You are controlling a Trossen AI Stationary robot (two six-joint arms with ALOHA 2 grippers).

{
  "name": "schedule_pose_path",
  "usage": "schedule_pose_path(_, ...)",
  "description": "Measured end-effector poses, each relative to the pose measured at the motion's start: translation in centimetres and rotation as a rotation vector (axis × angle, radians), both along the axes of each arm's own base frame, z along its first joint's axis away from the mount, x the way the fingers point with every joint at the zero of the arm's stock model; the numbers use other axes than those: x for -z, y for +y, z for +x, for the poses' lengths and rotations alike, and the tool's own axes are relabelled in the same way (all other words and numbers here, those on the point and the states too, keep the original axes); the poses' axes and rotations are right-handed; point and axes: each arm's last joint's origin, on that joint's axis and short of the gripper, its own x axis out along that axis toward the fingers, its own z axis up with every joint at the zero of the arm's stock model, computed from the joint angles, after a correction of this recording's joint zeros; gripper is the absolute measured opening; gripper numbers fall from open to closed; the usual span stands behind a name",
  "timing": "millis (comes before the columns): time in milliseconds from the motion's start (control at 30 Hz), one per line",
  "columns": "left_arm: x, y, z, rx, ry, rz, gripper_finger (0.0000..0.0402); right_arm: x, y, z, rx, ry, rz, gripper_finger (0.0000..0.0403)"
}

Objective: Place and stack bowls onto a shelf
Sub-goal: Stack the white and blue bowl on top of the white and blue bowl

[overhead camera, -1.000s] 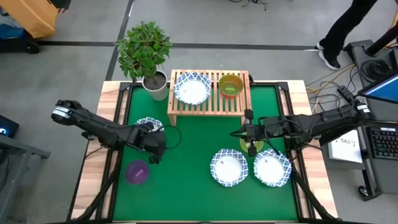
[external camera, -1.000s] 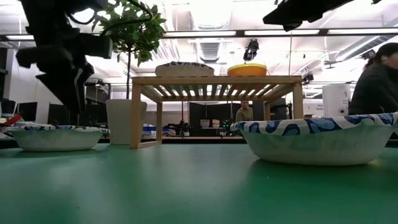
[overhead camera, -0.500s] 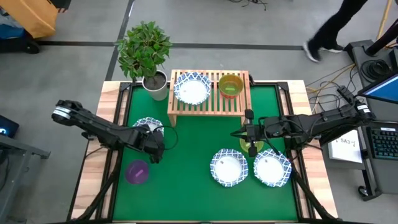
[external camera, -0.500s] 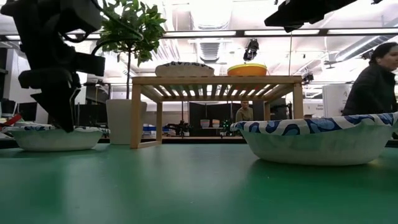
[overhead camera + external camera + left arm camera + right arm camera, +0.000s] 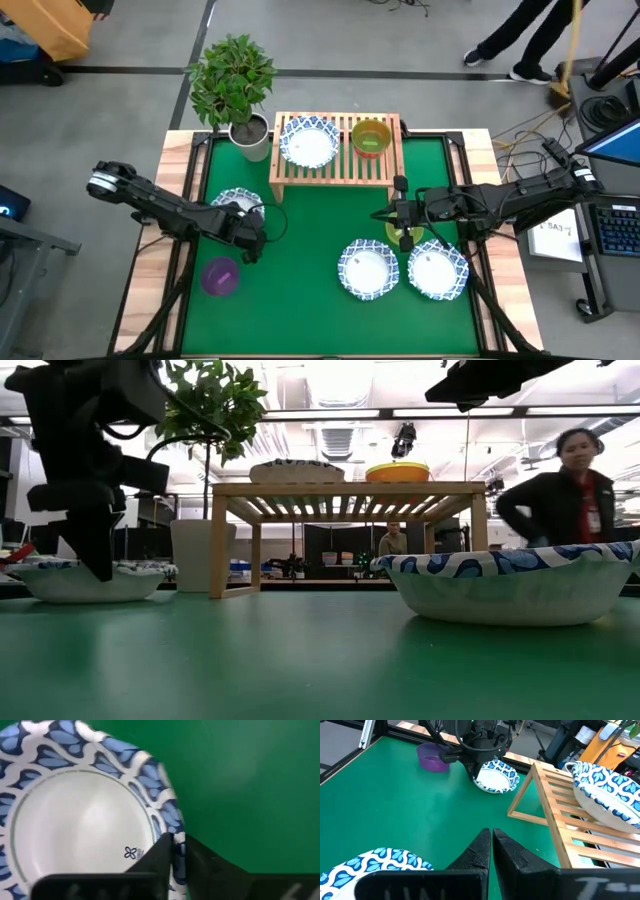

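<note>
Both arms are dark, nearly black, built of slim tube-like links joined by thicker round joints. The left arm (image 5: pixel 165 207) has a pale silver-grey ring near its outer joint, and a thin black cable loops out beside its wrist. The right arm (image 5: pixel 510 203) shows a similar light band near its far joint and a bulkier, boxy wrist section. Each ends in a gripper with two flat, tapering black fingers (image 5: pixel 482 851) set on a wide dark bar; the left gripper's fingers (image 5: pixel 160 854) look matte and sharply wedge-shaped.
</note>
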Motion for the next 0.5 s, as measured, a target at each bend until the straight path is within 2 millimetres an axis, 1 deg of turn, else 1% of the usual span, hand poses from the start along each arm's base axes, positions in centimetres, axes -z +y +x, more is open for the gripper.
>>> schedule_pose_path(33, -0.2, -0.1, 0.1, -0.002, -0.004, -0.017, 0.0009, 0.0, 0.0, 0.0, 0.0, 0.0, 0.0, 0.0009)
schedule_pose_path(100, -0.7, -0.3, 0.3, 0.005, -0.016, -0.038, 0.0008, 0.0, 0.0, 0.0, 0.0, 0.0, 0.0, 0.0009)
schedule_pose_path(233, -2.8, -0.8, 1.1, 0.052, -0.036, -0.044, 0.0002, 0.0, 0.0, 0.0, 0.0, 0.0, 0.0, 0.0009)
schedule_pose_path(333, -5.1, -1.4, 1.6, 0.108, -0.039, -0.049, 0.0001, 0.0, 0.0, 0.0, 0.0, 0.0, 0.0, 0.0009)
schedule_pose_path(500, -10.1, -2.7, 2.6, 0.214, -0.111, -0.064, 0.0, 0.0, 0.0, 0.0, 0.0, 0.0, 0.0, 0.0009)
